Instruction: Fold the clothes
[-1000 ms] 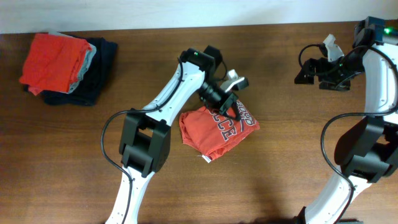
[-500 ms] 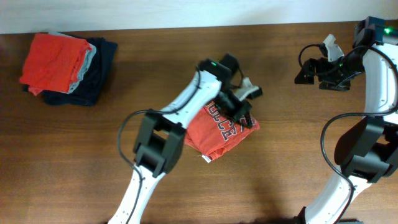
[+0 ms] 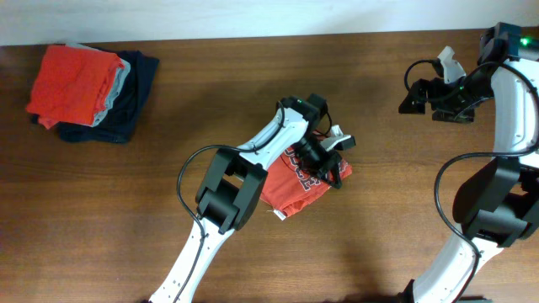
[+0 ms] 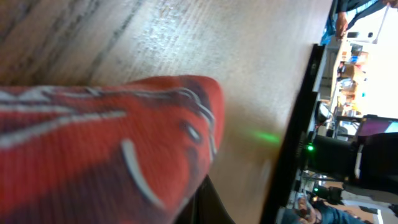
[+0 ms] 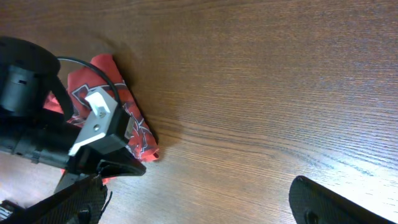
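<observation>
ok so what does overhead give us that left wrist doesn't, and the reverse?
Overhead only: a stack of folded garments at the far left of the table, with a plain orange-red shirt on top. It also shows much of both arms and the left gripper down at the right edge of the lettered orange-red shirt.
Left wrist only: the shirt's weave and print close up, the table's edge, and a blurred room beyond it.
Both: the lettered orange-red shirt and the wooden table.

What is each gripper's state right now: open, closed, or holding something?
Left gripper: closed, holding nothing, at the edge of the lettered T-shirt.
Right gripper: open, holding nothing.
</observation>
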